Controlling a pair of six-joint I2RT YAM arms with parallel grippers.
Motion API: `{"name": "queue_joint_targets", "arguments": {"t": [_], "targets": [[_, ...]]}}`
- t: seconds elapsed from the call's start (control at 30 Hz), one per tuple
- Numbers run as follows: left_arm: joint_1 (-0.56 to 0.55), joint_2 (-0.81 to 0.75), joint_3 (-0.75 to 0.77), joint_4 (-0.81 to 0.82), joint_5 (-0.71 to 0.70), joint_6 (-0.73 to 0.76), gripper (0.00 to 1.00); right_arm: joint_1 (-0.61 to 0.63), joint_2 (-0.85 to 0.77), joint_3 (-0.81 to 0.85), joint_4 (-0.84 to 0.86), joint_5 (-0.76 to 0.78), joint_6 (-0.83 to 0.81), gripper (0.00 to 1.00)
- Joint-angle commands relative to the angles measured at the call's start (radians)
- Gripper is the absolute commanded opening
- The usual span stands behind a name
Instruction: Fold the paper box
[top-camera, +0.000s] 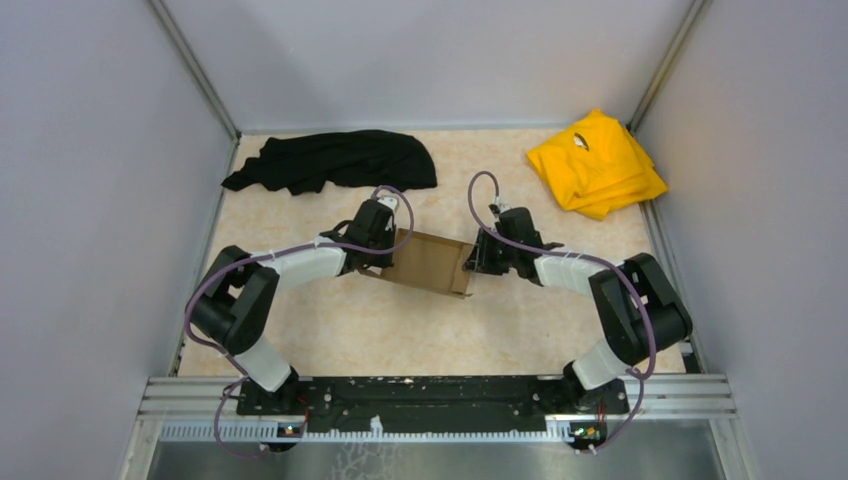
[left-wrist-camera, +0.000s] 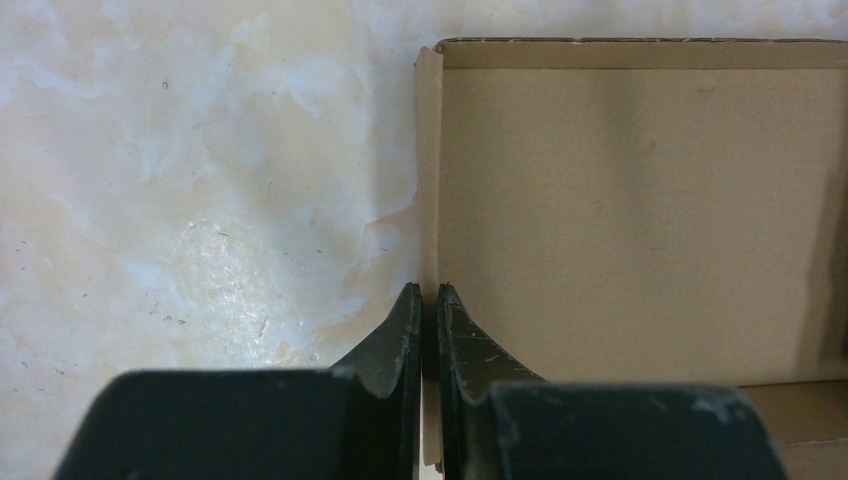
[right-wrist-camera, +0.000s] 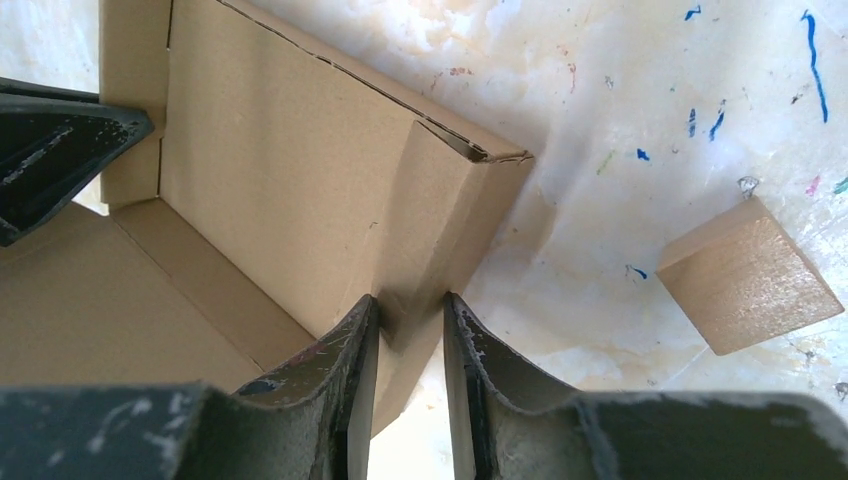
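The paper box (top-camera: 428, 262) is plain brown cardboard, partly raised into a shallow tray at the table's middle. My left gripper (top-camera: 383, 252) is at its left end. In the left wrist view it (left-wrist-camera: 428, 296) is shut on the thin upright left side wall, with the box floor (left-wrist-camera: 640, 220) to the right. My right gripper (top-camera: 478, 256) is at the box's right end. In the right wrist view it (right-wrist-camera: 411, 308) is closing round the folded-over, tilted right side wall (right-wrist-camera: 440, 200). The left gripper's fingers (right-wrist-camera: 60, 150) show at the far end.
A small brown cube (right-wrist-camera: 745, 275) lies on the table just right of the box. A black cloth (top-camera: 335, 160) lies at the back left and a yellow cloth (top-camera: 597, 160) at the back right. Grey walls enclose the table on three sides.
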Motion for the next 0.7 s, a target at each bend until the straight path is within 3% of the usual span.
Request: {"name": "queue_joint_targets", "arguments": {"t": [0.0, 0.3, 0.67], "targets": [[-0.006, 0.053, -0.021, -0.063, 0.082, 0.002, 0.00, 0.033, 0.030, 0.057, -0.072, 0.105, -0.052, 0.27], [-0.007, 0.018, -0.002, -0.082, 0.122, -0.006, 0.04, 0.092, 0.057, 0.152, -0.216, 0.239, -0.110, 0.25], [-0.007, -0.065, -0.002, -0.075, 0.223, -0.022, 0.30, 0.137, 0.119, 0.234, -0.323, 0.360, -0.155, 0.24]]}}
